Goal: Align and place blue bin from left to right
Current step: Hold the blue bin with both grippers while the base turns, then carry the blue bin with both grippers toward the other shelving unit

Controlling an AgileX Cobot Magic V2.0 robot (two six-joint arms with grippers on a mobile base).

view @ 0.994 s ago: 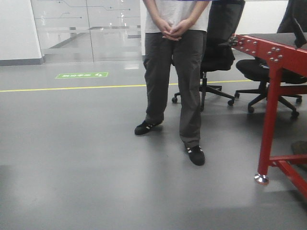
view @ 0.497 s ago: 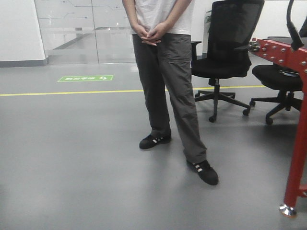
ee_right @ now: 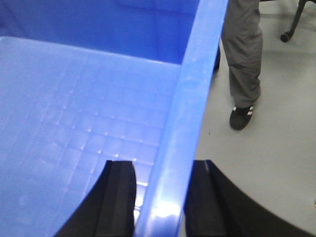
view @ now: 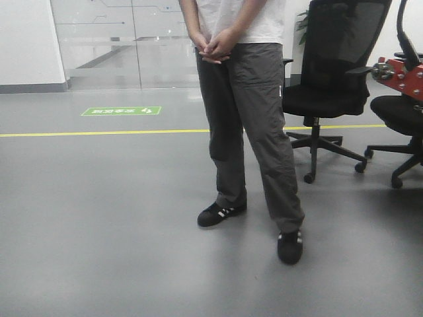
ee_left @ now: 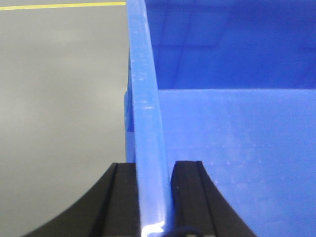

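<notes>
Rims of the blue bin point(ee_left: 237, 148) are pinched in my 2 grippers: the left gripper point(ee_left: 156, 168) bites its left wall, the right gripper point(ee_right: 160, 168) its right wall. A person point(view: 248, 119) stands near on the grey floor point(view: 99, 231).

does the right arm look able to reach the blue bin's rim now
Likely yes: the right claw is clamped on the rim of the blue bin, one finger inside, one outside, nothing blocking.
</notes>
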